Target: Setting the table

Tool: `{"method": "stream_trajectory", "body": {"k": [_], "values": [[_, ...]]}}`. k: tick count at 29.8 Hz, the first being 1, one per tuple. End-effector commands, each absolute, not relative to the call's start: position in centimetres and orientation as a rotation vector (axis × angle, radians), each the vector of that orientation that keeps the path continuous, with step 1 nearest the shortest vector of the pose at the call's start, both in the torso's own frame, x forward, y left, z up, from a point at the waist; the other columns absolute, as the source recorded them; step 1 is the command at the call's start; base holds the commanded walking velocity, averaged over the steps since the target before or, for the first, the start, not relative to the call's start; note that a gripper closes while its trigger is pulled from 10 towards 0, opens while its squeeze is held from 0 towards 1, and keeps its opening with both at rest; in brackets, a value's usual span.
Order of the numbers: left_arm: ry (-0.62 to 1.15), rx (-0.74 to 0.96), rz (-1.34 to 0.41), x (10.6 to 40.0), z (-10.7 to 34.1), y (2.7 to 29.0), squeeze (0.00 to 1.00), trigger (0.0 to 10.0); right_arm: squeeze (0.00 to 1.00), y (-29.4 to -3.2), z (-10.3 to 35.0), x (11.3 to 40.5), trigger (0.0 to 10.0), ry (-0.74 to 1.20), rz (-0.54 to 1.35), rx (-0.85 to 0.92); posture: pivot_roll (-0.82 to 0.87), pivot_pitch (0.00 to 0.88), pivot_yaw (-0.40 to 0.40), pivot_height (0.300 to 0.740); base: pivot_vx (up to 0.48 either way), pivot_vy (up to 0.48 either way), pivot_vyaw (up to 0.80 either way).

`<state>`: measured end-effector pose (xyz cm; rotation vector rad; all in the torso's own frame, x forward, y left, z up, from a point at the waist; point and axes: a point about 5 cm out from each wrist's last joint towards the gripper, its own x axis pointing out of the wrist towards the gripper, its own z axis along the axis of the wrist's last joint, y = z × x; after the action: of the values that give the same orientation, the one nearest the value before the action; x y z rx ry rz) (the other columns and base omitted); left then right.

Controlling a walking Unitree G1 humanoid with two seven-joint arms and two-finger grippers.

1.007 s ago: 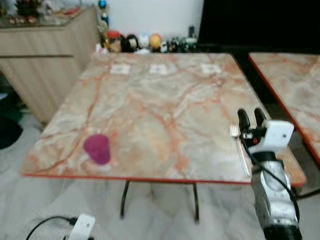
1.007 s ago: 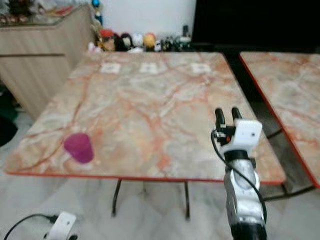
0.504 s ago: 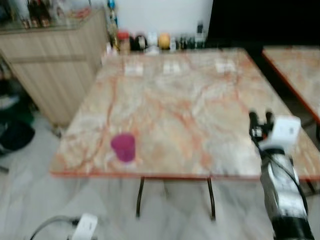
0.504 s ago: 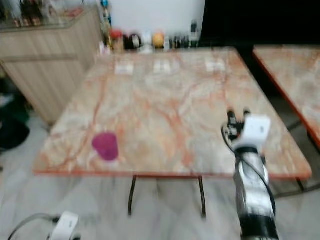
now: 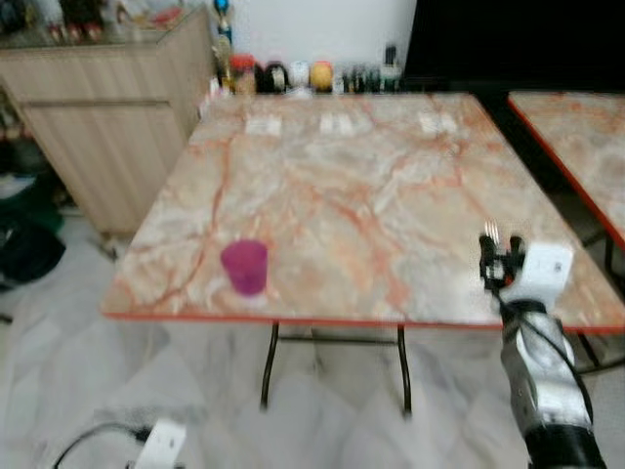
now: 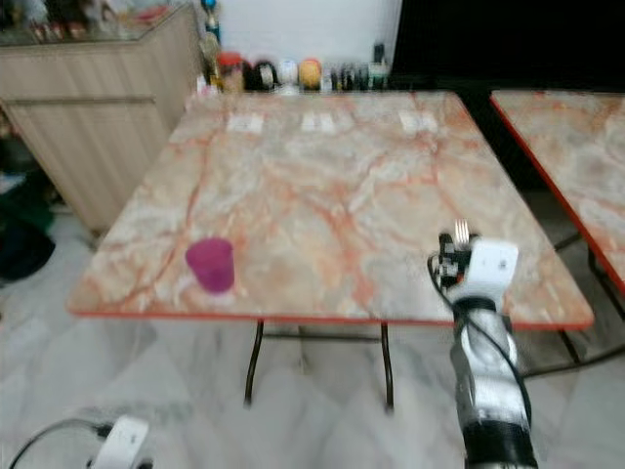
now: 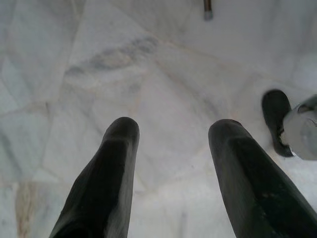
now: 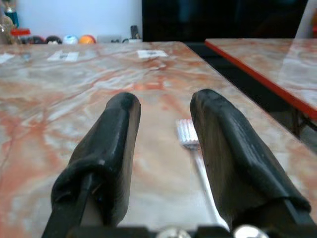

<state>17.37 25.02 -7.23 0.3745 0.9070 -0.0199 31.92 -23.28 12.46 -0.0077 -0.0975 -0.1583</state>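
A silver fork (image 8: 190, 136) lies flat on the marble table (image 5: 342, 205) near its front right edge; its tines (image 5: 491, 232) peek out just past my right gripper (image 5: 498, 256). That gripper is open and hovers low over the fork, and its black fingers (image 8: 119, 134) hold nothing. A purple cup (image 5: 244, 266) stands upright near the front left edge, far from either gripper. My left gripper (image 7: 173, 134) hangs open over the pale floor.
A second marble table (image 5: 576, 137) stands to the right across a narrow gap. At the left are a wooden cabinet (image 5: 107, 107) and a dark bag (image 5: 24, 244). Three white cards (image 5: 337, 124) and small figurines (image 5: 293, 76) line the far side. The white device with a cable (image 5: 161, 442) is my left hand, held above the floor.
The camera has pulled back and shifted, so more floor shows in front of the table. My right gripper now sits closer to the table's front edge, with the fork still lying on the table.
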Motion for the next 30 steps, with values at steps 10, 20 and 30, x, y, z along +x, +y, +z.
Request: {"method": "stream_trajectory", "body": {"k": [10, 20, 30], "values": [[0.927, 0.383, -0.030, 17.07, -7.44, 24.89, 0.00, 10.0, 0.00, -23.92, 12.14, 31.86, 10.0, -0.079, -0.180, -0.004, 0.05, 0.000, 0.025, 0.740, 0.000, 0.000, 0.00], [0.944, 0.373, -0.017, 16.63, -7.65, 24.97, 0.00, 10.0, 0.00, -23.68, 11.94, 31.94, 10.0, -0.068, -0.156, 0.002, 0.05, 0.000, 0.023, 0.740, 0.000, 0.000, 0.00], [0.948, 0.366, -0.012, 16.46, -7.66, 25.18, 0.00, 10.0, 0.00, -23.39, 11.69, 31.91, 10.0, -0.061, -0.141, 0.002, 0.05, 0.000, 0.023, 0.740, 0.331, 0.000, 0.00]]}}
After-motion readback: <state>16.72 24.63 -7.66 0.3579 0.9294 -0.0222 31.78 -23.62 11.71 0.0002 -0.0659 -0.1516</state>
